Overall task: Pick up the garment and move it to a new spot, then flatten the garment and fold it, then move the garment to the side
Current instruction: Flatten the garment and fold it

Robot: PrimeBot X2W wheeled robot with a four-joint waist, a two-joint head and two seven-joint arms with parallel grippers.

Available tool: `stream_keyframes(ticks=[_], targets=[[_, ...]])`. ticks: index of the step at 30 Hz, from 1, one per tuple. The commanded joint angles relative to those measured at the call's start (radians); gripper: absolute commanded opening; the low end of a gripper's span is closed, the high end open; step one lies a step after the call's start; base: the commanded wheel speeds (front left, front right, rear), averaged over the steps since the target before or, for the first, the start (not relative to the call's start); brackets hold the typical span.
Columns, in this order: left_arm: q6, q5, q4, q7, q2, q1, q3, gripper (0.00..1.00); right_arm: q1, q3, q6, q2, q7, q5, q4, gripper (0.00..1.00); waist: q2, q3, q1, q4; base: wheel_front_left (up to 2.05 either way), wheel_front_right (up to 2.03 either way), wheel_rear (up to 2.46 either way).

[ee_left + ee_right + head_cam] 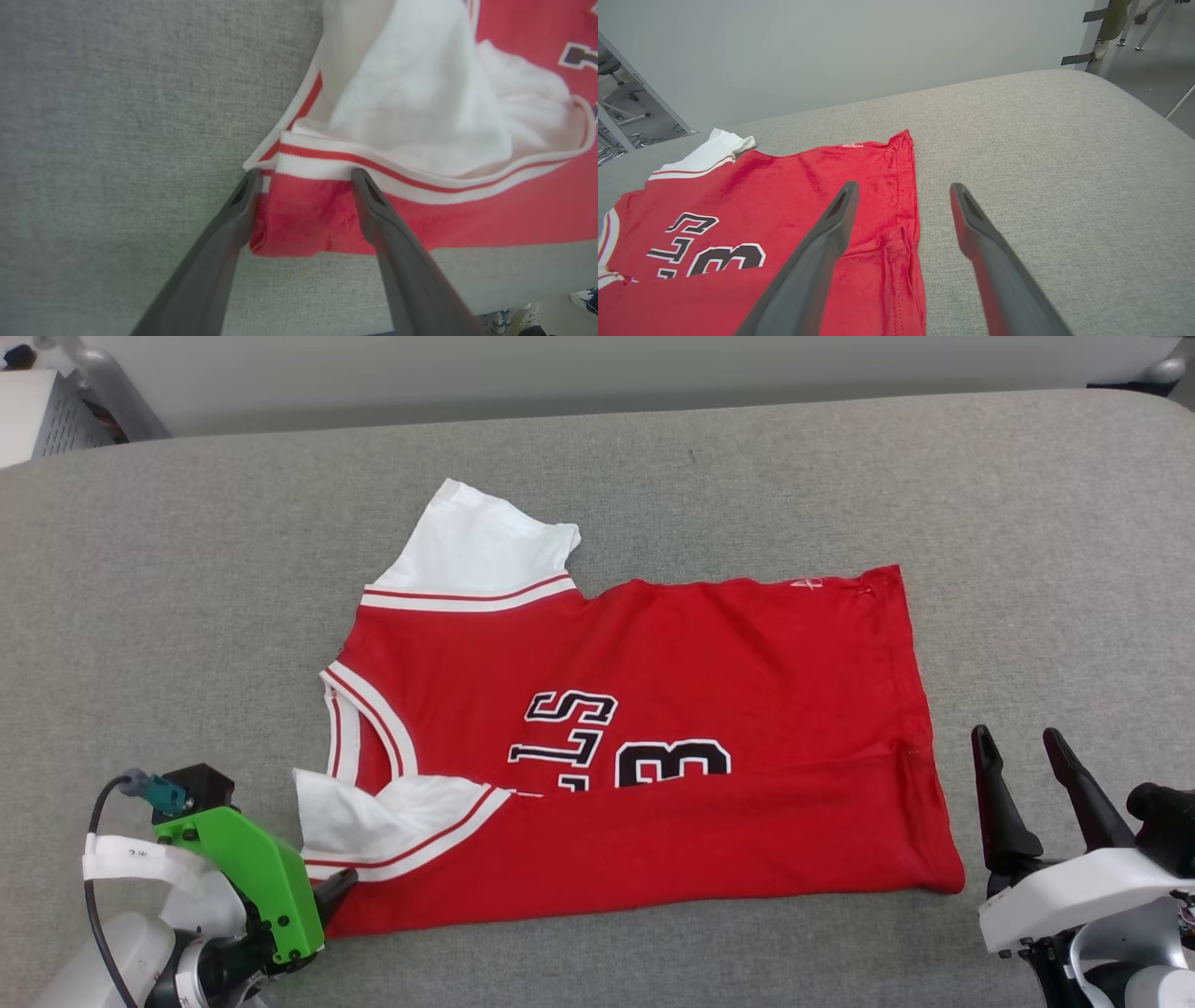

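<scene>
One garment (653,709), two grippers, both with fingers spread apart.
My left gripper (306,175) straddles the folded near-left corner beside one white sleeve (373,817). My right gripper (1015,735) sits just right of the hem. The garment is mid-table (187,569), with the second sleeve (476,546) on the far side.

Dark-fingered right gripper (1015,735), green left bracket (257,873)

A grey woven cloth surface (187,569) with rounded far corners spread across the scene, and a small dark speck (692,455) lay near its far edge. Beyond it stood a plain pale wall (560,373). At the far left sat a white perforated box (42,415) beside a slanting grey metal post (107,378). Off the far right corner lay a grey floor (1148,70) with thin metal legs (1147,29) standing on it, and black tape strips (1073,59) were stuck to a pale upright there.
</scene>
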Motion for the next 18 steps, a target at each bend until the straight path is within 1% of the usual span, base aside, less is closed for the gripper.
stream_keyframes(ticks=[1,3,5,6,7,8,9,13,15,18], targets=[[-0.009,0.000,0.032,0.013,-0.017,-0.005,-0.020,1.00,-0.017,0.001,-0.001,0.003,-0.001,0.001,-0.004,1.00,-0.0001,0.022,0.0000,-0.012,0.00,0.00,0.00],[-0.022,-0.001,0.056,0.030,-0.027,-0.006,-0.041,1.00,-0.018,-0.002,-0.001,0.002,-0.001,0.002,-0.001,1.00,-0.0001,0.026,0.0000,-0.015,0.00,0.00,0.00],[-0.045,-0.009,0.070,0.043,-0.049,-0.005,-0.065,1.00,-0.018,-0.011,-0.001,0.001,0.000,0.004,0.003,1.00,-0.0001,0.027,0.0000,-0.016,0.00,0.00,0.00],[-0.053,-0.012,0.075,0.047,-0.059,-0.003,-0.074,0.80,-0.018,-0.015,-0.001,0.001,0.002,0.006,0.005,1.00,-0.0001,0.027,0.0000,-0.016,0.00,0.00,0.00],[-0.064,-0.012,0.081,0.049,-0.069,-0.003,-0.085,0.33,-0.019,-0.022,-0.001,0.001,0.003,0.009,0.006,1.00,-0.0001,0.025,0.0000,-0.015,0.00,0.00,0.00],[-0.073,-0.014,0.084,0.047,-0.078,-0.003,-0.092,0.00,-0.018,-0.028,-0.001,-0.001,0.007,0.008,0.008,1.00,-0.0001,0.025,0.0000,-0.014,0.00,0.00,0.00],[-0.083,-0.018,0.087,0.045,-0.089,-0.003,-0.096,0.00,-0.019,-0.033,-0.001,-0.004,0.012,0.012,0.011,1.00,-0.0001,0.023,0.0000,-0.012,0.00,0.00,0.00],[-0.094,0.002,0.087,0.022,-0.094,-0.014,-0.104,0.00,-0.020,-0.046,-0.001,-0.024,0.050,0.031,0.021,1.00,-0.0001,0.018,0.0000,-0.003,0.00,0.00,0.00],[-0.092,0.016,0.079,0.007,-0.085,-0.022,-0.100,0.00,-0.018,-0.052,-0.001,-0.037,0.082,0.048,0.029,1.00,-0.0001,0.013,0.0000,0.003,0.00,0.00,0.00],[-0.073,0.033,0.049,-0.016,-0.068,-0.026,-0.085,0.00,-0.012,-0.058,-0.001,-0.065,0.159,0.078,0.045,1.00,-0.0001,0.003,0.0000,0.010,0.00,0.00,0.00]])
